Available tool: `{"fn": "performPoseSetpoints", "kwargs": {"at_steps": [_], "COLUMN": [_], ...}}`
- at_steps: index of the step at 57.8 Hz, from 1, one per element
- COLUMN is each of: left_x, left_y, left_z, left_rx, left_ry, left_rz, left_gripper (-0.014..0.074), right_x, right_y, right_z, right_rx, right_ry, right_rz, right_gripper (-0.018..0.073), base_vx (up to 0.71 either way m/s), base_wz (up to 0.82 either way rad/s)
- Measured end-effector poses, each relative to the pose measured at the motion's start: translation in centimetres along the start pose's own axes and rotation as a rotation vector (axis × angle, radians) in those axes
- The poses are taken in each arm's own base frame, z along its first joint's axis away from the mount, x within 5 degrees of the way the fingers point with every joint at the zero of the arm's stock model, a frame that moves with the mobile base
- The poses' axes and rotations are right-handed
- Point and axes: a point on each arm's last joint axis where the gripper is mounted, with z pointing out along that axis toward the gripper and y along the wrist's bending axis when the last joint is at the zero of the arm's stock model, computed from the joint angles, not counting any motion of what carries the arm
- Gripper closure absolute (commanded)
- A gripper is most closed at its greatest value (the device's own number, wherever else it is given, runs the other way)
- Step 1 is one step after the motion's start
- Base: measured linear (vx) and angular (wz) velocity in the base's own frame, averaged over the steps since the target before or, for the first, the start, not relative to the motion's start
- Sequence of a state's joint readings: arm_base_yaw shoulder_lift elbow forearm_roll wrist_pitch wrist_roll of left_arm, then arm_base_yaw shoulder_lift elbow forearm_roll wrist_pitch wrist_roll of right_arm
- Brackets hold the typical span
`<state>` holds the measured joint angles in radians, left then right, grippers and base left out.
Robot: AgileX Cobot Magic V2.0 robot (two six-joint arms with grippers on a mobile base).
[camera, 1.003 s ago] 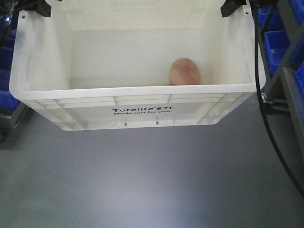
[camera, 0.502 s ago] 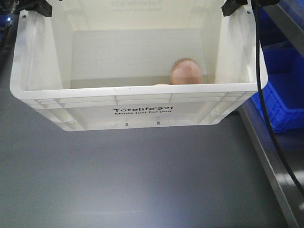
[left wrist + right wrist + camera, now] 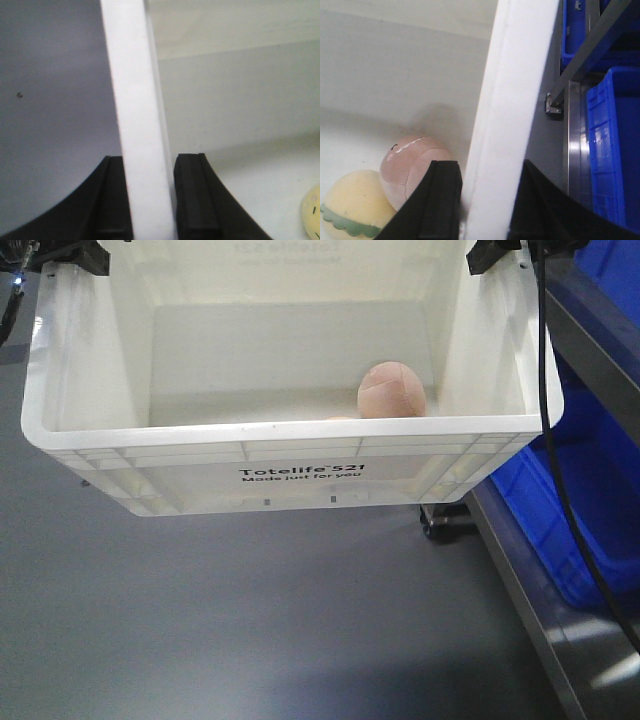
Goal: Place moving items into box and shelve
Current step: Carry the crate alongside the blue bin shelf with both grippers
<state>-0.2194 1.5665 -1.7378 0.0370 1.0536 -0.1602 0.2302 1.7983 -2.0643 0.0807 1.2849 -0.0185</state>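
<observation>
The box (image 3: 300, 475), a big white crate printed "Totelife 521", hangs above the grey floor, held at its two far corners. My left gripper (image 3: 75, 255) is shut on the left wall (image 3: 142, 100), one black finger on each side of it, and its tips show in the left wrist view (image 3: 149, 170). My right gripper (image 3: 495, 255) clamps the right rim (image 3: 515, 100) the same way (image 3: 490, 175). Inside lie the moving items: a pinkish-beige lump (image 3: 392, 390) (image 3: 407, 165) by the right wall and a pale yellow lump (image 3: 352, 202) (image 3: 312, 215), which barely peeks over the near rim (image 3: 340, 419).
A grey metal shelf frame (image 3: 590, 330) with blue plastic bins (image 3: 580, 500) stands close on the right, with a caster wheel (image 3: 440, 523) under the box's right corner. The right wrist view shows the shelf post (image 3: 590, 55) and blue bins (image 3: 612, 150) beside the box.
The box stays in both grippers' hold while the surroundings slide. The blue bins on the left have left the view and the right shelf has shifted. The pink lump has turned slightly.
</observation>
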Motion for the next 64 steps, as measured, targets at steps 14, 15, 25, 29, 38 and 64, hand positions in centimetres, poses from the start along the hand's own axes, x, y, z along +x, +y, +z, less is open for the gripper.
{"fn": "performPoseSetpoints", "kwargs": {"at_steps": [14,15,25,29,38,64], "left_x": [0.00,0.00,0.00,0.00,0.00,0.00], "left_y": [0.00,0.00,0.00,0.01,0.01,0.00], "left_z": [0.00,0.00,0.00,0.00,0.00,0.00], "left_rx": [0.000,0.000,0.000,-0.001,-0.001,0.000], "left_ry": [0.000,0.000,0.000,0.000,0.000,0.000], "left_rz": [0.000,0.000,0.000,0.000,0.000,0.000], "left_gripper": [0.0594,0.0594,0.0594,0.0594,0.0594,0.0594], "right_x": [0.00,0.00,0.00,0.00,0.00,0.00], "right_y": [0.00,0.00,0.00,0.00,0.00,0.00], "right_z": [0.00,0.00,0.00,0.00,0.00,0.00], "right_rx": [0.000,0.000,0.000,0.000,0.000,0.000], "right_ry": [0.000,0.000,0.000,0.000,0.000,0.000], "right_rz": [0.000,0.000,0.000,0.000,0.000,0.000], "right_gripper": [0.0564,0.0564,0.0564,0.0564,0.0564,0.0564], "base_vx": [0.58,0.60,0.60,0.61,0.60,0.58], "base_wz": [-0.04,0.00,0.02,0.04,0.04,0.08]}}
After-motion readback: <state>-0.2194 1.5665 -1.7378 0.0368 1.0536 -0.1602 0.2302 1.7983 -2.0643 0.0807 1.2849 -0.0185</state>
